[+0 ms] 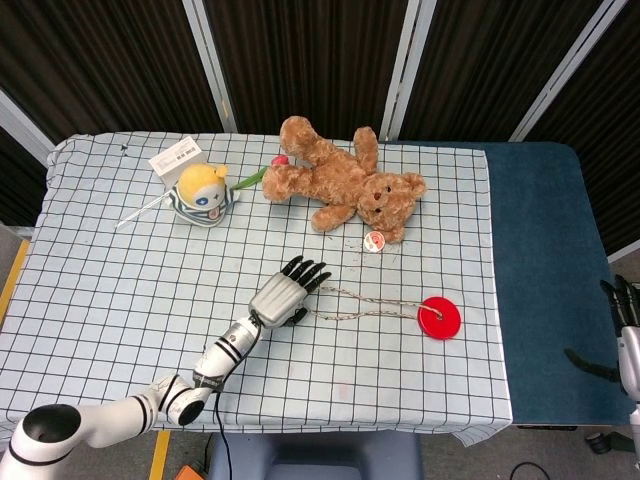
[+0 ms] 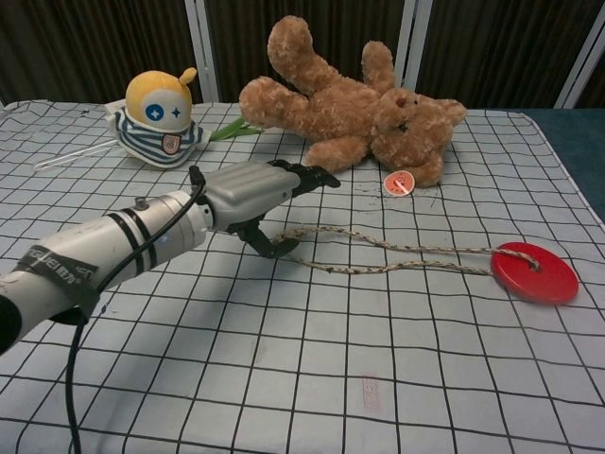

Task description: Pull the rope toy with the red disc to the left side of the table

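**Rope not held yet; slip risk on the pull**

Risk: the rope may slide out of the left robot hand once tension comes on, since the hand is still open at the loop end. A jerk could also swing the red disc toward the teddy bear.

Left robot hand: fingers extended and slightly apart, thumb curled under, touching the rope's end; there is no firm pinch yet. The disc lies in front of the bear, to its right, on the counter. The right robot hand sits far right of the bear, state unclear.
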`<state>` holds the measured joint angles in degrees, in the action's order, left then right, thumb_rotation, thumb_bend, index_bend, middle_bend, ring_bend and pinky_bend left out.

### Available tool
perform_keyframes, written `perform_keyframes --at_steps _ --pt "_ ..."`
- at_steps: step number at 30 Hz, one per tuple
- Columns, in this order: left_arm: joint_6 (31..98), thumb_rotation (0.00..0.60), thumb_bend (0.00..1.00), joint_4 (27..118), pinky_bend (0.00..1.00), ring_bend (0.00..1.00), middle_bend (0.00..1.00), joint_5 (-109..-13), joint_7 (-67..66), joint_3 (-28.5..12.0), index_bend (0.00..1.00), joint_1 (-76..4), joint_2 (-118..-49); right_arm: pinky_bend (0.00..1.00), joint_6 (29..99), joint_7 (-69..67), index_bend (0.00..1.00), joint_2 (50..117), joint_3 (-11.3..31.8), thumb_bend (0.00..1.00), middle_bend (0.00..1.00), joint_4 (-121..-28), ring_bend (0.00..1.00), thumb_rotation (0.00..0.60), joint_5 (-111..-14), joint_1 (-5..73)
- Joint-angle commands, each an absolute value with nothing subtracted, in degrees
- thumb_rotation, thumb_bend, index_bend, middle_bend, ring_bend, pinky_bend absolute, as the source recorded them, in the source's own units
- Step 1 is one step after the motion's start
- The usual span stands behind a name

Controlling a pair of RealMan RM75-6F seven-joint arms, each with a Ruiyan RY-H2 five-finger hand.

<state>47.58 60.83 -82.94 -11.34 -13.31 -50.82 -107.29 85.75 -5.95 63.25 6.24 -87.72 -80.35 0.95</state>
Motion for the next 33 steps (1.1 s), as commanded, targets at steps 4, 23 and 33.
perform_keyframes --at_steps 4,23,33 --pt "43.50 0.600 0.42 56.74 0.04 0.00 0.00 -78.54 -11.06 -15.88 0.01 -54.86 -111.28 0.00 85.33 -7.12 0.00 63.73 6.32 0.03 0.00 -86.47 0.00 0.600 -79.89 0.86" --pt "41.35 0.600 0.41 43.51 0.06 0.00 0.04 -74.33 -12.05 -16.21 0.36 -60.58 -117.99 0.00 84.36 -9.13 0.00 64.18 6.70 0.03 0.00 -84.10 0.00 0.600 -78.71 0.64" --pt "43.52 0.600 0.44 41.37 0.09 0.00 0.07 -75.05 -10.40 -15.07 0.57 -60.67 -119.03 0.00 83.55 -8.79 0.00 64.29 6.83 0.03 0.00 -84.00 0.00 0.600 -78.29 0.91"
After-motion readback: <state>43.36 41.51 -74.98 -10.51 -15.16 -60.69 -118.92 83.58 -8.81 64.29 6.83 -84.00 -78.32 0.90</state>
